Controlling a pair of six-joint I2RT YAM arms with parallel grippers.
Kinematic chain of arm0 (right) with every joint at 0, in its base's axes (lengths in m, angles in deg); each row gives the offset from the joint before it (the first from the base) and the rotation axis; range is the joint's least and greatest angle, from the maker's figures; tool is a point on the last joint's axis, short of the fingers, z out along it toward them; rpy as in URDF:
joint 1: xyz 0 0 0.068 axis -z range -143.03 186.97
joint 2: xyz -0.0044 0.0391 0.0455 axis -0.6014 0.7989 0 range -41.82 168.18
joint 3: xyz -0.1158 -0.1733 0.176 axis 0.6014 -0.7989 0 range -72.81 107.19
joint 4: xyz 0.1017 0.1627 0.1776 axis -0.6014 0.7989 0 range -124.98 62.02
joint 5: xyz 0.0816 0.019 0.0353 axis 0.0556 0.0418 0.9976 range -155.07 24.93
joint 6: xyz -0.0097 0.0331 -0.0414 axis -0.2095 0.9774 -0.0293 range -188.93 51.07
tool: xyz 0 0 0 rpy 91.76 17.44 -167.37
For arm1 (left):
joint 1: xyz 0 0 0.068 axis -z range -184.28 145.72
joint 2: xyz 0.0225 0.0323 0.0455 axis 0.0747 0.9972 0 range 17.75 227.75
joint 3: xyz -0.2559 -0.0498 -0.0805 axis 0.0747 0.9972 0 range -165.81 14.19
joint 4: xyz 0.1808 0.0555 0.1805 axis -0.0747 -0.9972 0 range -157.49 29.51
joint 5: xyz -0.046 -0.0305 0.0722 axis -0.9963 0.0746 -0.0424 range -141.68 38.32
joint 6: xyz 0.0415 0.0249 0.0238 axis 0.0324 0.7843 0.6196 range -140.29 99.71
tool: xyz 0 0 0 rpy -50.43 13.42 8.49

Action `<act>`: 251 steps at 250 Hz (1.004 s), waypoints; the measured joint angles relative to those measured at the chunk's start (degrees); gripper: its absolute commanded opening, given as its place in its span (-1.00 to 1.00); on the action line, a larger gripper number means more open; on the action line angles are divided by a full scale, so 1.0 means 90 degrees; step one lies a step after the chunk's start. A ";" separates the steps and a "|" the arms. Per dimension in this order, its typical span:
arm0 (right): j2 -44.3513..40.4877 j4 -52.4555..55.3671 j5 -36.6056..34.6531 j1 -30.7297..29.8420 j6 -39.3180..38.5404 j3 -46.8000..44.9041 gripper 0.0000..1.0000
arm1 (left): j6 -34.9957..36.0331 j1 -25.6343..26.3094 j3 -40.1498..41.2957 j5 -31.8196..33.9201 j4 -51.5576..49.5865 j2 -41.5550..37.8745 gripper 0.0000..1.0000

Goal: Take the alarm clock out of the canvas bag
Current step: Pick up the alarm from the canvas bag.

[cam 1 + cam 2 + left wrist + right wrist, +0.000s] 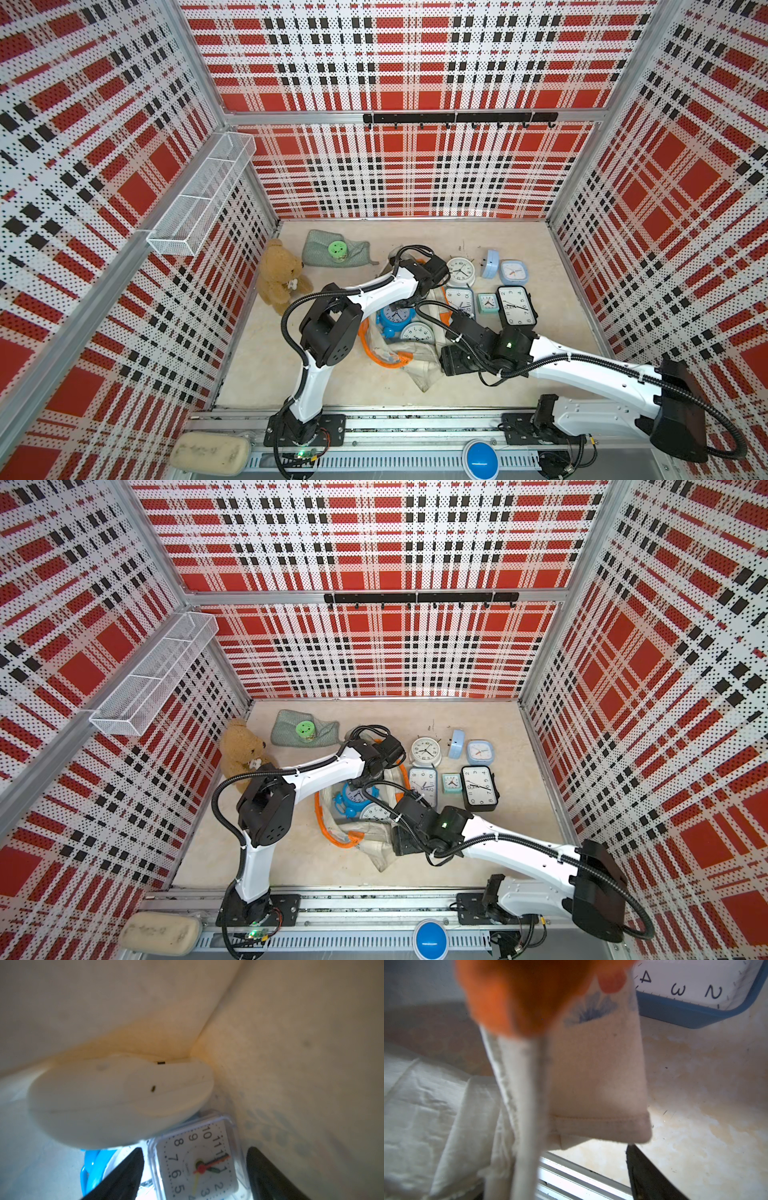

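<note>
We see the beige desk bearing the canvas bag: black clock among others rightward, teddy bear leftward, green cloth beyond.

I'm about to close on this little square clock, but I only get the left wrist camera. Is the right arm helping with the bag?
Observer: The right fingers are at the bag rim, with canvas and the orange strap hanging across them. Whether they pinch it, I cannot tell.
Operator: Are any clocks out already?
Observer: Several clocks lie on the table on the right arm's side of the bag.
Operator: What's on the left arm's side?
Observer: A teddy bear lies there, by the wall.
</note>
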 measured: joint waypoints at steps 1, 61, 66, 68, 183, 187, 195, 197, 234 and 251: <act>0.0000 0.0000 0.0000 0.0000 0.0000 0.0000 0.46 | 0.0002 0.0000 0.0000 0.0000 0.0000 0.0000 0.60; 0.0002 0.0005 0.0032 0.0000 -0.0005 0.0000 0.46 | 0.0068 0.0000 0.0270 -0.0075 0.0000 -0.0308 0.60; 0.0002 0.0005 0.0034 0.0000 -0.0005 0.0000 0.46 | 0.0083 0.0000 0.0313 -0.0090 0.0000 -0.0355 0.60; 0.0002 0.0005 0.0034 0.0000 -0.0007 0.0000 0.46 | 0.0083 0.0000 0.0330 -0.0095 0.0000 -0.0374 0.60; 0.0100 0.0005 0.0066 -0.0002 -0.0068 0.0002 0.47 | 0.0391 -0.0044 0.1103 -0.0442 0.0423 -0.1049 0.77; 0.0100 0.0007 0.0066 -0.0002 -0.0070 0.0002 0.47 | 0.0427 -0.0056 0.1112 -0.0459 0.0440 -0.1049 0.82; 0.0100 0.0007 0.0066 -0.0002 -0.0073 0.0002 0.47 | 0.0471 -0.0078 0.1122 -0.0491 0.0474 -0.1049 0.91; 0.0100 0.0007 0.0066 -0.0002 -0.0073 0.0002 0.47 | 0.0461 -0.0083 0.1122 -0.0498 0.0486 -0.1049 0.92; 0.0107 0.0007 0.0080 -0.0002 -0.0073 0.0002 0.47 | 0.0605 -0.0129 0.1241 -0.0595 0.0814 -0.1049 0.99; 0.0141 0.0002 0.0087 -0.0002 -0.0073 0.0005 0.47 | 0.0651 -0.0129 0.1265 -0.0658 0.0923 -0.1049 0.99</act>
